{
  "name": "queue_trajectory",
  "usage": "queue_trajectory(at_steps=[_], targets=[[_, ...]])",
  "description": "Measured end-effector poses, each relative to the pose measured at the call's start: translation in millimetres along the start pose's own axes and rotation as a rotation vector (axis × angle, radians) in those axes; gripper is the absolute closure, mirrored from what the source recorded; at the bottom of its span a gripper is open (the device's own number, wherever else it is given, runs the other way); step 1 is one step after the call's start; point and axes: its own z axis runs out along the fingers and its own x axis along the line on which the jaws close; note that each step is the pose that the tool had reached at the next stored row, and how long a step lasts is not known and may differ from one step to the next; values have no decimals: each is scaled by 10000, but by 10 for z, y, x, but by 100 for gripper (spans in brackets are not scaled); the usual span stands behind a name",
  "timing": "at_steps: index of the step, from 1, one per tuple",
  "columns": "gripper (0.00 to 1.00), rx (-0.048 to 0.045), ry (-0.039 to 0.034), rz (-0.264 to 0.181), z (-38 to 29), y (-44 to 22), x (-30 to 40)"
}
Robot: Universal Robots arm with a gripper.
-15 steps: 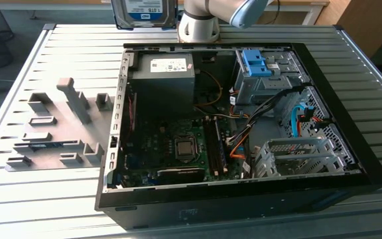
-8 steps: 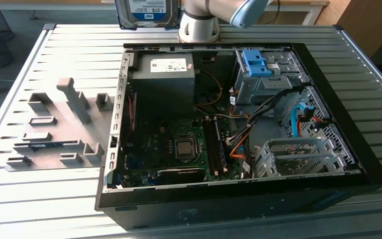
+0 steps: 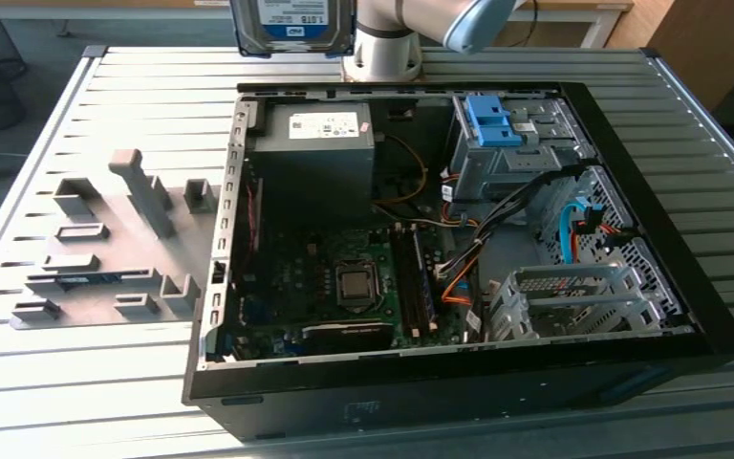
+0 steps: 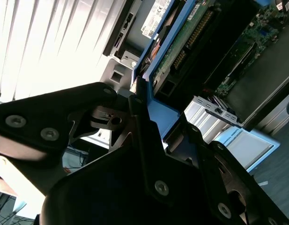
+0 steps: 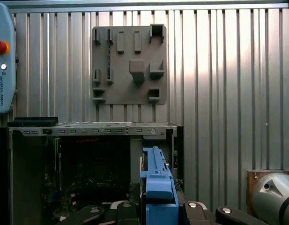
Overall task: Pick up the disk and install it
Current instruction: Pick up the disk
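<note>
While the gripper (image 5: 158,212) is clamped on its blue frame, one disk (image 3: 293,24) hangs beside the arm (image 3: 386,38), beyond the computer case (image 3: 469,397).
One slatted table (image 3: 74,382) carries one open computer case and one grey fixture plate (image 3: 112,253), set apart; the disk is flat and silver, with a white-and-blue label and a blue carrier frame at its edges.

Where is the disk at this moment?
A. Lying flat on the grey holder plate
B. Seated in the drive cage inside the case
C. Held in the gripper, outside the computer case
C: the disk stands upright outside the computer case, clamped in the gripper.
</note>
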Motion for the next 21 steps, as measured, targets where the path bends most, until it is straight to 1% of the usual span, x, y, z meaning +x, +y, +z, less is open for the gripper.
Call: queue_trajectory(at_steps=[3, 6, 9, 15, 21], targets=[[63, -1, 1, 0, 0, -62, -2], [63, -1, 0, 0, 1, -79, 6], [63, 0, 0, 1, 2, -82, 34], [63, -2, 1, 2, 5, -85, 133], [63, -1, 1, 10, 10, -88, 264]])
